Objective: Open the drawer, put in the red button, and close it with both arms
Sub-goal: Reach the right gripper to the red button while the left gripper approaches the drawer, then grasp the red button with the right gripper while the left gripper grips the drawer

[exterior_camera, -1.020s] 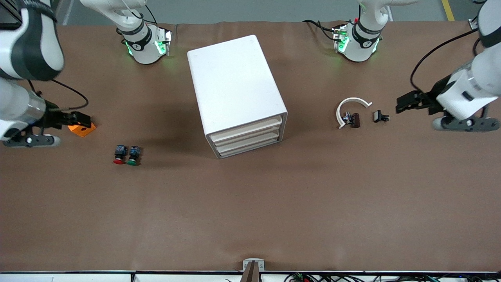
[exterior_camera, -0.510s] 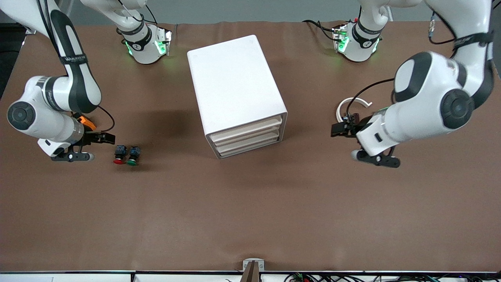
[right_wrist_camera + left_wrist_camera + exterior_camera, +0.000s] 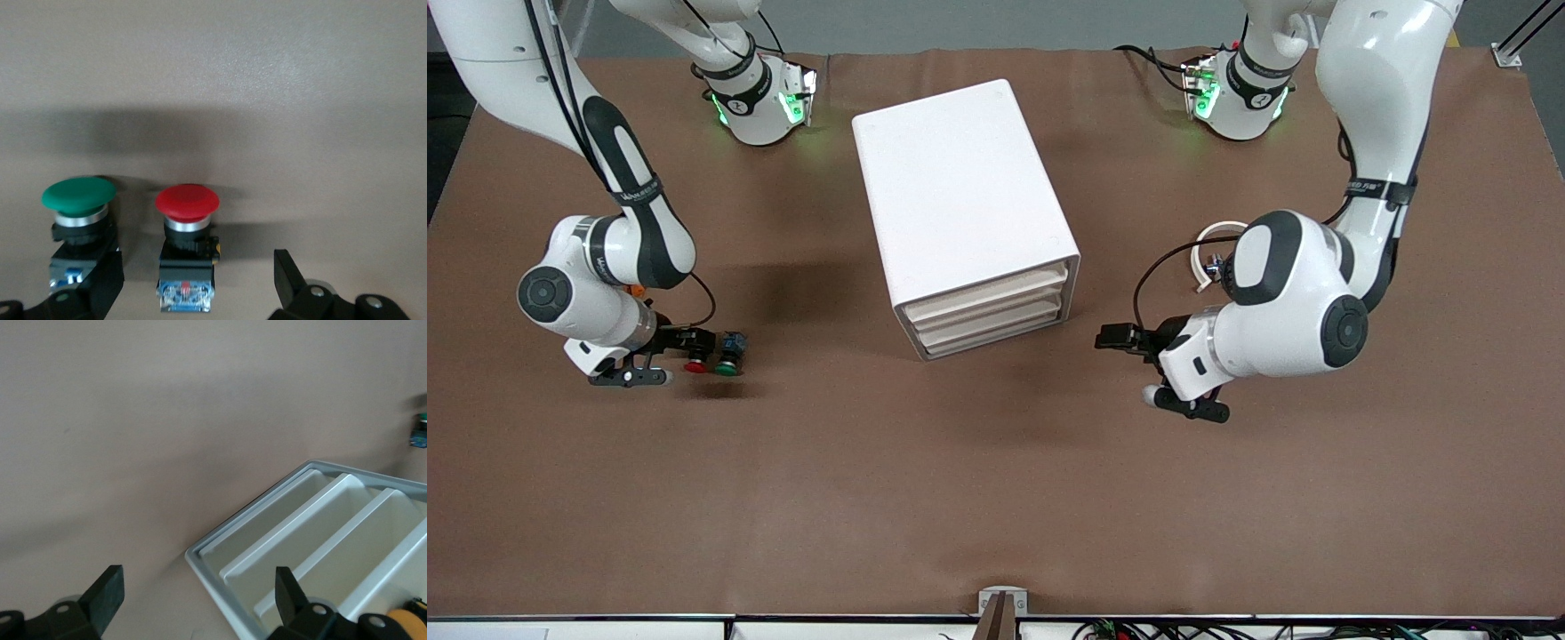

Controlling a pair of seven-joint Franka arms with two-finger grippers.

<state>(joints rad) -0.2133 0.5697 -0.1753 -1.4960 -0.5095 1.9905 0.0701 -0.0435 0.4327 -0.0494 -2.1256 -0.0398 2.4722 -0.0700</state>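
Jaws spread: right gripper point(image 3: 680, 340) at red button point(image 3: 697, 352), left gripper point(image 3: 1116, 338) beside drawer unit point(image 3: 969, 213)

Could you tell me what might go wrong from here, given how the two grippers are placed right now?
1. The red button lies right beside the green button; the open right gripper could knock or catch the green one while closing on the red.
2. All three drawers of the white drawer unit look shut. The open left gripper is beside the unit's front, so it may miss a drawer's edge or shove the unit when pulling.
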